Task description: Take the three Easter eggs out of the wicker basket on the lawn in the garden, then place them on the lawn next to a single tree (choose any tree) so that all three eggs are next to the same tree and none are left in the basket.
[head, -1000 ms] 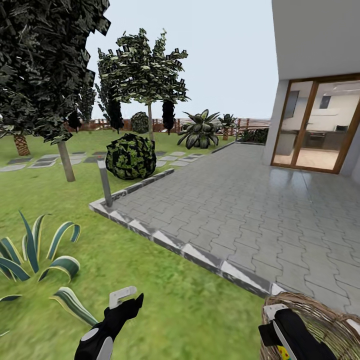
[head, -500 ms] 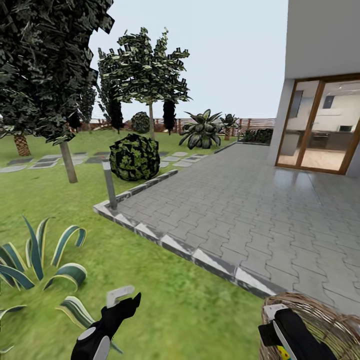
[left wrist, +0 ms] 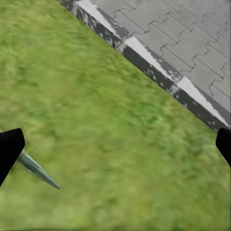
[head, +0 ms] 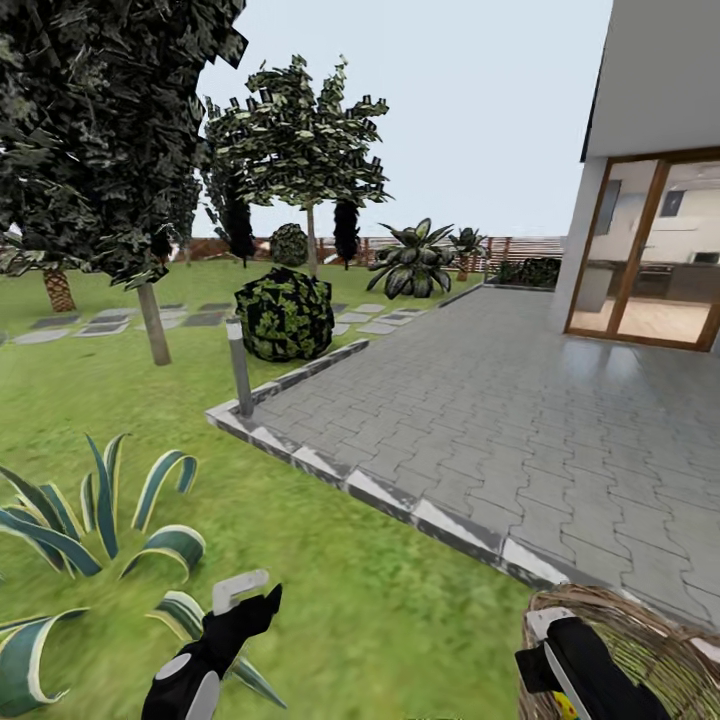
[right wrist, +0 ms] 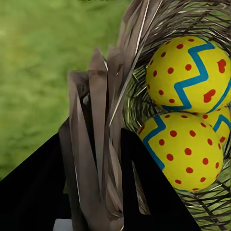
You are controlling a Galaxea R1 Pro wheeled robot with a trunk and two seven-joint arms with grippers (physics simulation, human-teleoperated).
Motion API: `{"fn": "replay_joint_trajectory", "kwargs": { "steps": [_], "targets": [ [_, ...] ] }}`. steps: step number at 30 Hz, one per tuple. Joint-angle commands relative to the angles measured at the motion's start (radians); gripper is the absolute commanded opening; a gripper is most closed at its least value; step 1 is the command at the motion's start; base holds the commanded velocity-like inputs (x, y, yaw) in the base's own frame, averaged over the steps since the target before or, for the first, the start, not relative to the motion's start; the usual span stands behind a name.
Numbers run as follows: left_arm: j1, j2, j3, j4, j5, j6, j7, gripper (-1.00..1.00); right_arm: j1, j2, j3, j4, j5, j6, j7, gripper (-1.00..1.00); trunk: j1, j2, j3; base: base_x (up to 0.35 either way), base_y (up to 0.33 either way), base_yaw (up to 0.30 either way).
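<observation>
Our right gripper pinches the basket rim, eggs inside — a jolt on the way to the tree could spill them; the left gripper, spread wide, holds nothing over the lawn

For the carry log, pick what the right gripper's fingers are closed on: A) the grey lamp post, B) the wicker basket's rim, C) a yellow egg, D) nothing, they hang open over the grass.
B: in the right wrist view the dark fingers pinch the wicker basket at its woven rim, with the Easter eggs lying untouched inside it.
</observation>
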Motion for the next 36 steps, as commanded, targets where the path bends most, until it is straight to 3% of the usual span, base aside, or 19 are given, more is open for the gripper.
{"fn": "replay_joint_trajectory", "kwargs": {
  "steps": [1, 9, 18, 36],
  "targets": [
    [-0.001, -0.001, -0.002, -0.001, 0.011, 0.004, 0.009, 1.00, 0.000, -0.001, 0.001, -0.002, 0.016, 0.005, 0.005, -1.00, 0.000, -0.001, -0.001, -0.157, 0.321, 0.274],
    [-0.001, -0.001, -0.001, 0.000, 0.011, 0.004, 0.009, 1.00, 0.000, -0.005, 0.001, -0.002, 0.010, 0.005, 0.007, -1.00, 0.000, -0.001, -0.001, -0.161, 0.320, 0.266],
    [-0.001, 0.000, -0.001, 0.000, 0.011, 0.004, 0.009, 1.00, 0.000, -0.007, 0.001, -0.002, 0.008, 0.005, 0.011, -1.00, 0.000, -0.001, -0.001, -0.139, 0.320, 0.011],
    [-0.001, 0.000, -0.001, 0.001, 0.011, 0.004, 0.010, 1.00, 0.000, -0.006, 0.002, -0.002, 0.008, 0.005, 0.011, -1.00, 0.000, -0.001, -0.001, -0.003, 0.325, 0.000]
  ]
}}
